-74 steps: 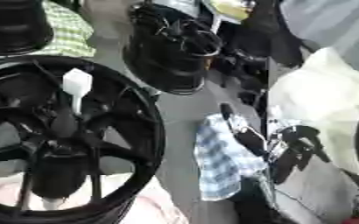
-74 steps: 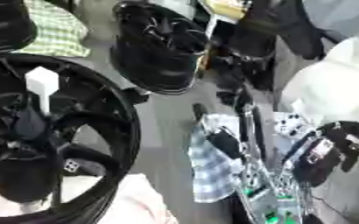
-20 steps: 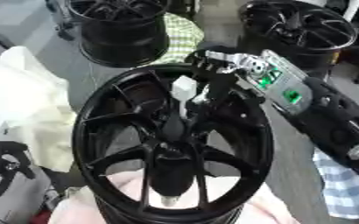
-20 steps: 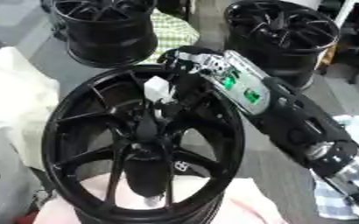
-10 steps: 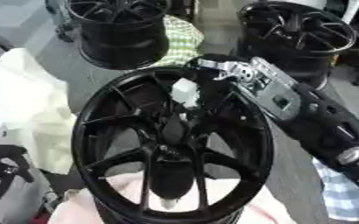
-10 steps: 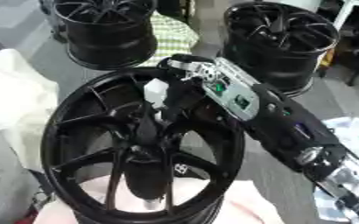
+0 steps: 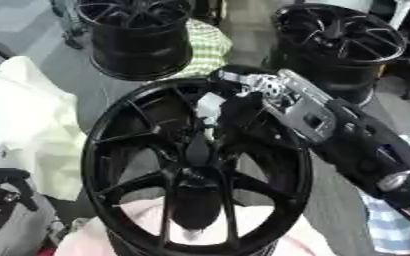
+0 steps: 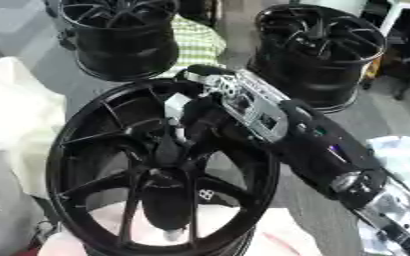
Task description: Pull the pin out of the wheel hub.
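Three black wheels fill my view: the big one (image 7: 191, 170) in the centre and lower frame, two more (image 7: 134, 35) (image 7: 335, 42) at the upper left and upper right. My right arm (image 7: 366, 150) comes from the lower right, and my right robot hand (image 7: 243, 107) curls round the white pin (image 7: 210, 106) standing above the hub (image 7: 195, 150). My left robot hand (image 7: 3, 192) shows at the lower left edge; I cannot tell its state.

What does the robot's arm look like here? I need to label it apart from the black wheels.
The right arm is mostly black, with a silver metal bracket section near the wrist and a silver joint lower down. The right hand is dark. The left hand shows black at the lower left.
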Motion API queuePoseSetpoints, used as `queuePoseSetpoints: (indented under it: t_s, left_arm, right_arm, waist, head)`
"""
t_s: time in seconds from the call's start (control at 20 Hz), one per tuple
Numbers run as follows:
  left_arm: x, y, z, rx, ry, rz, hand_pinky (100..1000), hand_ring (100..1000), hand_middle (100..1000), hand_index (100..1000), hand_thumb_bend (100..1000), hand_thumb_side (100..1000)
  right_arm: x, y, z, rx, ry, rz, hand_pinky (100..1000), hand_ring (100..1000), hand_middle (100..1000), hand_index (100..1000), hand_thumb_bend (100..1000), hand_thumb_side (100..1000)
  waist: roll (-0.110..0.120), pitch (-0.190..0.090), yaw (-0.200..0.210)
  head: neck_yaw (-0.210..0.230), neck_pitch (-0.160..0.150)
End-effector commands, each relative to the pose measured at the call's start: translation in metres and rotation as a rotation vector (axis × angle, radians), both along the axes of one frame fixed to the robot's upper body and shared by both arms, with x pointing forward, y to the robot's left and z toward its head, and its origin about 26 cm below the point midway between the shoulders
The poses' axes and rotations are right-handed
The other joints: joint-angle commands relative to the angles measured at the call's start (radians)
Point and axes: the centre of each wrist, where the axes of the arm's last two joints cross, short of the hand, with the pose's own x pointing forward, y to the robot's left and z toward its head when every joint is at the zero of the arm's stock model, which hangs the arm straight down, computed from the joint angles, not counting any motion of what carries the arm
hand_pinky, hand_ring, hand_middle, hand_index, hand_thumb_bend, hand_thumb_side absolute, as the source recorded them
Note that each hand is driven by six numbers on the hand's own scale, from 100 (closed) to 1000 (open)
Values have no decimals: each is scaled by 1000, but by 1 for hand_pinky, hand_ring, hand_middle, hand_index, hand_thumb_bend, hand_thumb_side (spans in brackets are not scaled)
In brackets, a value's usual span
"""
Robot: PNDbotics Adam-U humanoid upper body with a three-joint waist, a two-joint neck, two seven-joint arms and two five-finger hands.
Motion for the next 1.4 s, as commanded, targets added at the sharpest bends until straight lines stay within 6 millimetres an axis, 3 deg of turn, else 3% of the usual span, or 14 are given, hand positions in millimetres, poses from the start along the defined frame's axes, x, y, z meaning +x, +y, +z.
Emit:
queuePoseSetpoints:
  t_s: [0.05,0.15,0.35,0.55,0.65,0.7,0.75,0.95,1.05,1.1,1.15,1.2,1.35,1.4]
  left_arm:
    - [2,-1,10,10,-31,-6,574,188,537,762,100,669]
    - [2,-1,10,10,-31,-7,574,187,538,763,100,669]
    - [2,-1,9,14,-29,-7,574,184,538,763,100,671]
    - [1,0,8,22,-23,-3,574,181,538,763,100,673]
    - [0,3,7,29,-18,4,574,179,538,764,100,673]
    - [-1,5,6,34,-16,9,574,178,538,764,100,674]
    - [-2,6,6,37,-14,14,574,178,538,764,100,673]
    - [-5,17,4,52,-9,43,574,173,538,763,100,672]
    - [-7,21,4,55,-10,56,574,169,538,763,100,670]
    - [-8,23,4,55,-12,62,574,171,538,763,100,669]
    - [-8,25,4,53,-14,67,573,173,538,763,100,669]
    - [-9,27,4,51,-15,74,573,171,538,763,100,667]
    - [-12,34,4,49,-17,99,574,168,538,763,100,668]
    - [-13,36,3,51,-18,106,573,164,537,763,100,668]
  right_arm:
    - [-3,2,14,10,-59,6,495,499,512,683,164,190]
    - [-4,2,16,19,-75,6,464,475,495,665,121,169]
    - [-9,2,26,55,-120,15,445,463,488,656,138,160]
    - [-25,-7,61,103,-189,42,446,463,492,661,168,170]
    - [-38,-17,86,134,-231,48,450,465,495,662,186,183]
    - [-46,-24,99,149,-256,46,456,468,502,661,100,328]
    - [-55,-30,109,164,-279,42,456,468,498,661,204,194]
    - [-89,-73,132,244,-365,-59,456,463,498,659,243,194]
    - [-102,-101,129,273,-409,-167,460,463,499,663,255,193]
    - [-107,-116,121,287,-428,-238,470,468,509,671,129,123]
    - [-112,-128,112,304,-451,-296,477,472,510,676,257,208]
    - [-117,-141,98,328,-475,-348,503,488,531,699,284,239]
    - [-132,-187,33,395,-550,-574,572,524,573,747,375,224]
    - [-140,-200,7,416,-562,-671,640,595,664,821,471,254]
  waist:
    - [6,-6,2]
    - [6,-6,2]
    - [5,-7,-1]
    - [1,-12,-12]
    - [-3,-17,-24]
    - [-5,-19,-32]
    - [-7,-21,-39]
    - [-13,-28,-78]
    - [-14,-27,-97]
    - [-13,-26,-108]
    - [-11,-24,-116]
    - [-9,-23,-128]
    - [-6,-19,-153]
    - [-6,-17,-159]
  head:
    - [1,-3]
    - [1,0]
    - [0,5]
    - [11,17]
    - [24,24]
    - [30,27]
    - [35,31]
    - [73,35]
    - [87,34]
    - [91,34]
    - [94,33]
    - [101,32]
    - [115,31]
    - [118,30]
